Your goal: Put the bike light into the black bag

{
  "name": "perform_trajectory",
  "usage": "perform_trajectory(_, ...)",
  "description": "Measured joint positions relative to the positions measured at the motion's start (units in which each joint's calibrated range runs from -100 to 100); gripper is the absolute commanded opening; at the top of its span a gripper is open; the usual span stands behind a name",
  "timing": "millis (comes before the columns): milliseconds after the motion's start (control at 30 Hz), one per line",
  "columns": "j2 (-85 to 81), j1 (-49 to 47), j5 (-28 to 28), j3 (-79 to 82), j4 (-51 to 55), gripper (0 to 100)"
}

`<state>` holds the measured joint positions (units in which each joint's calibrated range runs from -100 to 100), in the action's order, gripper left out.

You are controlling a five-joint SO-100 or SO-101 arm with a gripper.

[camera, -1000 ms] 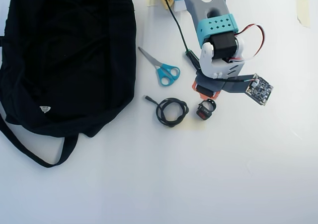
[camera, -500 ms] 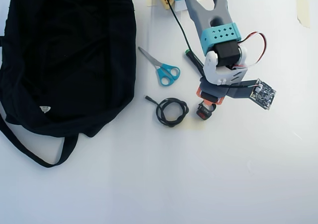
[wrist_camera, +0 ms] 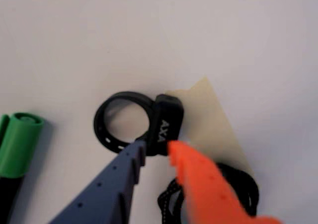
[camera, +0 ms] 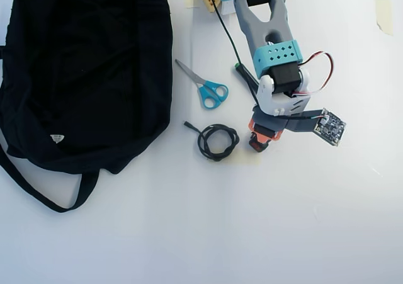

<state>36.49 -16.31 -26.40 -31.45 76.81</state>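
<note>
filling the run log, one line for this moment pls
phase: reach | claw: slightly open, tips at near edge of bike light | bike light: on table | black bag: apart

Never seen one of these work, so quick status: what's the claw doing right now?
Gripper slightly open, fingertips at the near edge of the bike light. Light on the table, not lifted. Black bag far left in overhead view; scissors and cable between.

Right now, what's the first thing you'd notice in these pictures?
The big black bag fills the overhead view's left side. In the wrist view, the gripper, one finger blue and one orange, has its tips at the near edge of the little bike light on the white table.
</note>
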Motion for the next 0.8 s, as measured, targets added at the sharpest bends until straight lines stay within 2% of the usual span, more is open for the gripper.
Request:
perform_trajectory(200, 0.00, 0.29, 0.05, 0.00, -0.17, 20)
perform_trajectory(367, 0.75, 0.29, 0.05, -0.08, -0.17, 27)
perform_trajectory(567, 1.74, 0.29, 0.05, -0.16, -0.86, 25)
perform_trajectory(800, 1.74, 0.44, 0.05, -0.16, -0.86, 31)
